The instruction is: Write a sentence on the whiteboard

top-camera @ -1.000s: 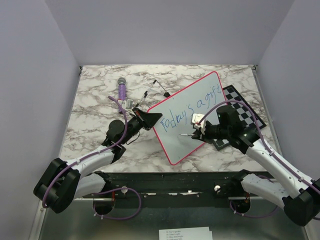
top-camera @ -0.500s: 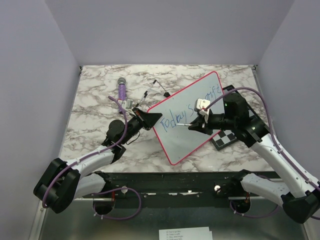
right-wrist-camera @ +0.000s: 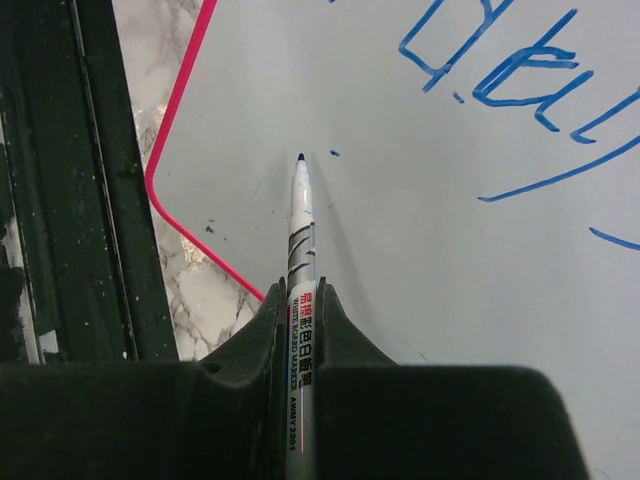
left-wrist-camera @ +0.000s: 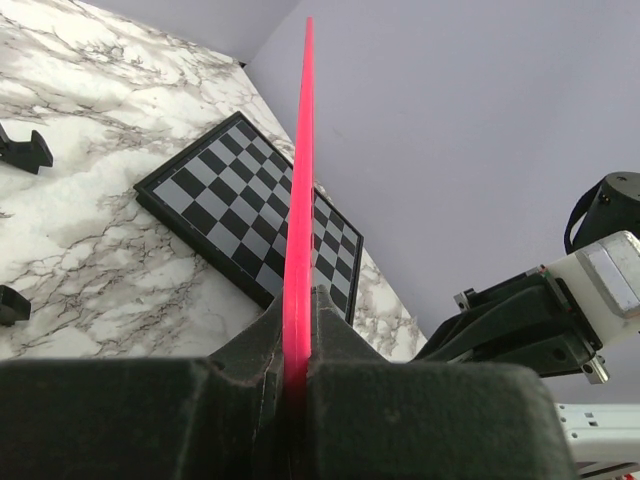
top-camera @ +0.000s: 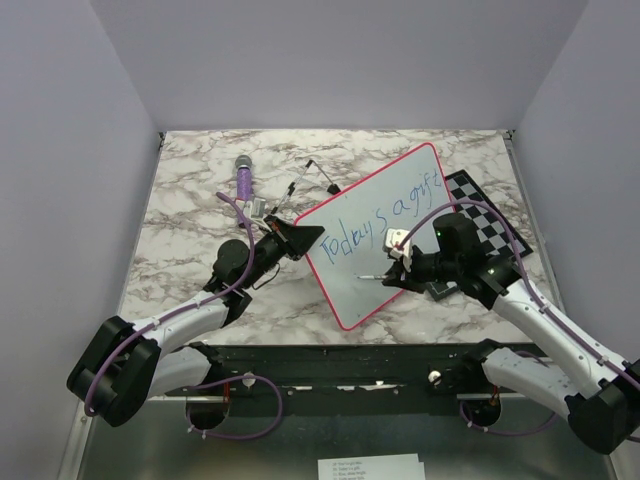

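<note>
My right gripper (right-wrist-camera: 300, 305) clamps a white-barrelled marker pen (right-wrist-camera: 300, 225) over the pink-rimmed white whiteboard (top-camera: 352, 290), pinched by my left gripper (top-camera: 296, 238) near the marbled tabletop's (top-camera: 190, 220) middle; the blue handwritten sentence (top-camera: 385, 212) reads "Today's a gift", probably unfinished.

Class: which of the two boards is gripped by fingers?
The pink-rimmed whiteboard, clamped at its edge by the left fingers; the chessboard lies flat, ungripped.

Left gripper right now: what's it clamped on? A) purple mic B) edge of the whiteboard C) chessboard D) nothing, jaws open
B: the left wrist view shows the left gripper shut on the whiteboard, its pink rim pinched between the jaws; the chessboard lies beyond it.
</note>
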`<state>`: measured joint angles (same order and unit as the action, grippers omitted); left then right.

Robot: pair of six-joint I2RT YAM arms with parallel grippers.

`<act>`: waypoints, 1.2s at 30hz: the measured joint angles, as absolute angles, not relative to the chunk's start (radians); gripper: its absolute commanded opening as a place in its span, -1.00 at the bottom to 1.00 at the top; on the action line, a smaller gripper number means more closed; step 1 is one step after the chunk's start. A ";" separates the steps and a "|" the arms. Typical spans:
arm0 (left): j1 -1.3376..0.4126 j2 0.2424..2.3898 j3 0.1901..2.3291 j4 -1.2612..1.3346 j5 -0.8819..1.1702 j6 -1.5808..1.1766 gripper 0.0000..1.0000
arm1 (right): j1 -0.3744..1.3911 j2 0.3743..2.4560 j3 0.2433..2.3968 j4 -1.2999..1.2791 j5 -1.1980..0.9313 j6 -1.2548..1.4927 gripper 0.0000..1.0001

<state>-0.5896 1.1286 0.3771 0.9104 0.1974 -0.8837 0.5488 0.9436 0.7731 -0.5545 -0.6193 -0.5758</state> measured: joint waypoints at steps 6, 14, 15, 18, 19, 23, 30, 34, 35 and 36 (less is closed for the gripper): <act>-0.590 1.129 0.377 0.911 0.197 -0.884 -1.00 | 0.555 0.963 0.773 -0.509 -0.582 -0.576 -0.99; -0.590 1.129 0.377 0.911 0.197 -0.884 -1.00 | 0.557 0.986 0.773 -0.467 -0.523 -0.551 -0.99; -0.590 1.129 0.377 0.911 0.197 -0.884 -1.00 | 0.557 0.987 0.773 -0.464 -0.518 -0.549 -0.99; -0.590 1.129 0.377 0.911 0.197 -0.885 -1.00 | 0.557 0.994 0.773 -0.460 -0.509 -0.545 -0.99; -0.590 1.129 0.377 0.911 0.197 -0.885 -1.00 | 0.558 0.997 0.773 -0.459 -0.509 -0.543 -0.99; -0.590 1.129 0.377 0.911 0.197 -0.885 -1.00 | 0.566 1.009 0.773 -0.455 -0.505 -0.538 -0.99; -0.589 1.129 0.377 0.911 0.194 -0.883 -1.00 | 0.582 1.024 0.775 -0.443 -0.506 -0.527 -0.99; -0.589 1.129 0.377 0.911 0.192 -0.880 -1.00 | 0.590 1.032 0.779 -0.443 -0.511 -0.530 -0.99; -0.589 1.129 0.377 0.911 0.192 -0.879 -1.00 | 0.593 1.034 0.779 -0.444 -0.514 -0.534 -0.99; -0.589 1.129 0.377 0.911 0.192 -0.879 -1.00 | 0.595 1.036 0.779 -0.445 -0.515 -0.538 -0.99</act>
<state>-0.5892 1.1290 0.3771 0.9108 0.1925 -0.8795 0.5949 1.0355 0.7792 -0.4450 -0.5148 -0.5377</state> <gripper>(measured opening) 0.099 0.140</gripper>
